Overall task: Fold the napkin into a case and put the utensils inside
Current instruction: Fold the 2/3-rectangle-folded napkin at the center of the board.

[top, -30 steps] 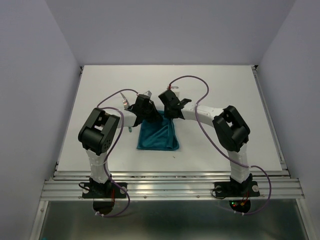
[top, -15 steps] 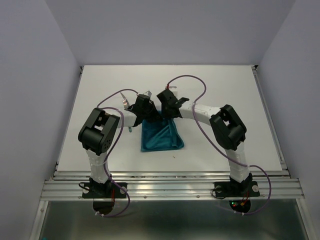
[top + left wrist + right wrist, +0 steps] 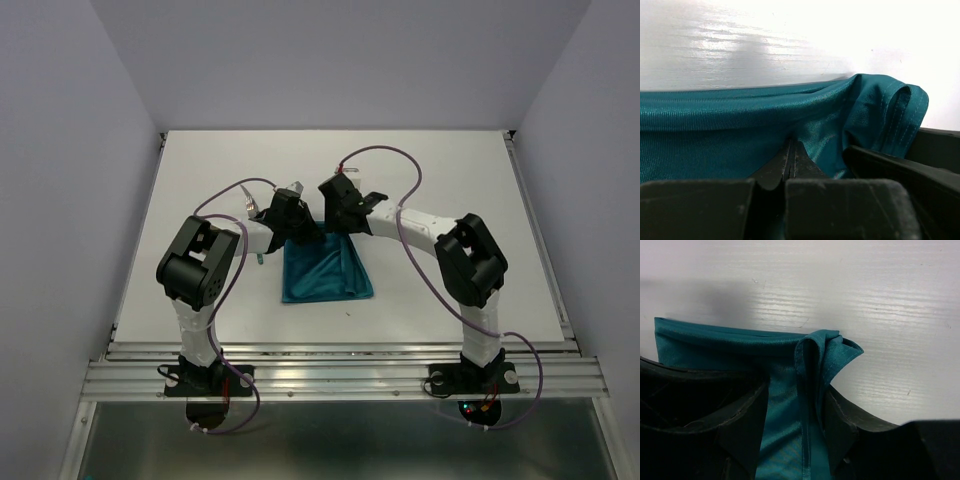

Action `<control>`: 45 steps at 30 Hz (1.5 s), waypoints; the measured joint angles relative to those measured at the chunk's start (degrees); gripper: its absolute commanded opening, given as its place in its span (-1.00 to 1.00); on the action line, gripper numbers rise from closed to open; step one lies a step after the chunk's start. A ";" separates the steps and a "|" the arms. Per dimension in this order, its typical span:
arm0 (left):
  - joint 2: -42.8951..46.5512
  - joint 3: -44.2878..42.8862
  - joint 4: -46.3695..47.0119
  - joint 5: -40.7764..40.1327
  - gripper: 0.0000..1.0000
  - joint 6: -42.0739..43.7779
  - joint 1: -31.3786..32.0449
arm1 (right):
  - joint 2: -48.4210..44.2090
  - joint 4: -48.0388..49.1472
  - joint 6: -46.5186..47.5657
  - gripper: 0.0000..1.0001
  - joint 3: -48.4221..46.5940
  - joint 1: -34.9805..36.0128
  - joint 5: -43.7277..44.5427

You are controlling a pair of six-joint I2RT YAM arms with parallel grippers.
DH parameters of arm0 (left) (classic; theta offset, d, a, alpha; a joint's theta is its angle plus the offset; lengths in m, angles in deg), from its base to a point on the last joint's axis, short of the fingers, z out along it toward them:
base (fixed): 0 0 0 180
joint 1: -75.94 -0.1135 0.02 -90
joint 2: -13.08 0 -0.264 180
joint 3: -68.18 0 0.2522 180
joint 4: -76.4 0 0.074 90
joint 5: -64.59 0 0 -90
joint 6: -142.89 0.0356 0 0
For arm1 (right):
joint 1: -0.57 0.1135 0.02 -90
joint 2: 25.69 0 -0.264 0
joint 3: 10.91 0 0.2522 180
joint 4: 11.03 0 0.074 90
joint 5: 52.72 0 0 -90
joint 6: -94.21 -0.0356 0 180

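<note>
— Two hands, one cloth. Nearest us the napkin (image 3: 322, 272) lies on the white surface (image 3: 450, 180) between the arms, folded into a rough trapezoid, with its near hem flat and loose.

— At its far edge we have both hands. Our left hand (image 3: 792, 152) is pressed together on a fold of the cloth, pinching it low against the surface.

— Our right hand (image 3: 792, 427) stands spread. The bunched far-right corner lies between its fingers (image 3: 742, 427), not clamped as far as we can judge.

— So we reckon the folding is under way, with no case yet. To do it well, we should hold the left pinch firm as an anchor. Then we lift the right hand straight clear so the doubled corner does not drag, and smooth that corner flat before the next crease.

— Utensils?

— We cannot pick them out with certainty; the left arm hides all but their ends.

— Any brand, label or lettering?

— None that we can read, on the cloth, the arms or the surface beyond.
</note>
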 measured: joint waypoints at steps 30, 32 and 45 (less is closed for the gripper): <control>0.00 0.00 0.00 0.02 -1.00 0.02 0.00 | 2.99 -6.12 -1.60 -0.99 -7.72 0.00 1.57; 0.00 0.00 -0.02 0.00 -1.00 0.02 0.00 | 4.63 -6.56 -1.62 -0.99 -9.35 0.00 1.55; 0.07 -0.02 -0.04 -0.17 -1.00 0.00 0.00 | 13.22 -12.66 -2.54 -0.99 -16.63 0.00 2.62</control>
